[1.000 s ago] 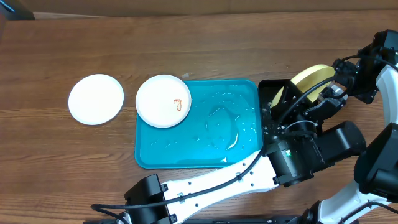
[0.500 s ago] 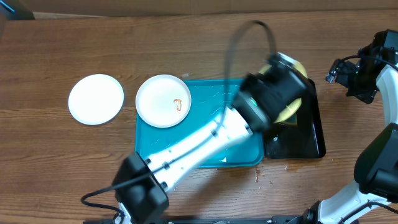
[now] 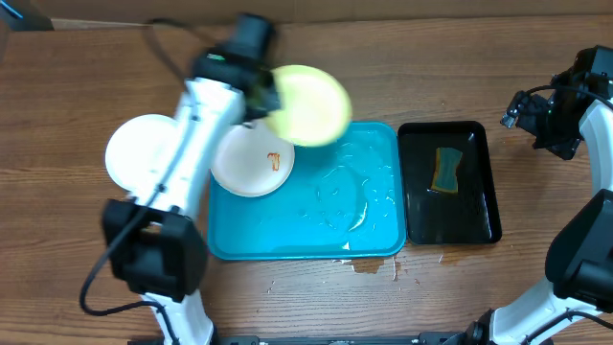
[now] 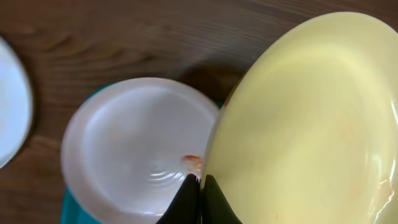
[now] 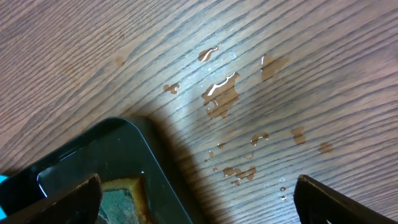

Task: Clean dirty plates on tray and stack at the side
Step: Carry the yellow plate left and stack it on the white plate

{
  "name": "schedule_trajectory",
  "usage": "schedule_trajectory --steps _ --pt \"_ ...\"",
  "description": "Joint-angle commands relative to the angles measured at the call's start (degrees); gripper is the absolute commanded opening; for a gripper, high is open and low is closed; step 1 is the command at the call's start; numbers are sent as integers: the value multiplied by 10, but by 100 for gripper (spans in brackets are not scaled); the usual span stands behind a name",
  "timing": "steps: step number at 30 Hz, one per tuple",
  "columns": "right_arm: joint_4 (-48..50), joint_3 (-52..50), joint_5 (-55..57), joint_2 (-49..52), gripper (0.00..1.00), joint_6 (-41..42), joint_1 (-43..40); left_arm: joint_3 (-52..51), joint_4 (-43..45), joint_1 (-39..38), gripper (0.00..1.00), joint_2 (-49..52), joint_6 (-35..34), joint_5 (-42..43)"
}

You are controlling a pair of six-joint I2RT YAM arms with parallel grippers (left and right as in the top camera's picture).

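nearest the robot, a few water drops [image 3: 369, 266] lie on the brown tabletop [image 3: 77, 249], just off the near rim of the turquoise tray [image 3: 287, 220], whose floor is wet and shiny. to its right, just beside it, a narrow black tray [image 3: 479, 216] holds a sponge [image 3: 445, 170].

further back, a smeared white plate [image 3: 247, 163] sits over the tray's far-left corner with a small reddish mark inside, its edge lapping past the rim. a plain white plate [image 3: 139, 153] lies flat on the bare wood to its left, partly covered by the left arm.

above the tray's far rim, the left gripper [image 4: 200, 199] is pinched tight on the rim of the yellow-green plate [image 3: 308, 105], which hangs in the air, blurred in the overhead view; the wrist view shows it overlapping the smeared plate below.

at the far right, the right gripper [image 5: 196, 186] hovers with its fingers [image 5: 62, 202] spread wide and holding nothing, above the black tray's corner and more spilled water.
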Motion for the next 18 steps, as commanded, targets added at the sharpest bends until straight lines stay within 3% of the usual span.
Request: schedule_trajectory --steps 1,10,18 --pt "3 6 0 -3 100 1 -1 14 -23 83 4 2 -19 60" --pt "3 6 0 -3 100 1 -1 14 -99 279 4 2 -17 41" --pt "3 6 0 -3 100 1 -1 5 -116 367 4 2 -17 -34"
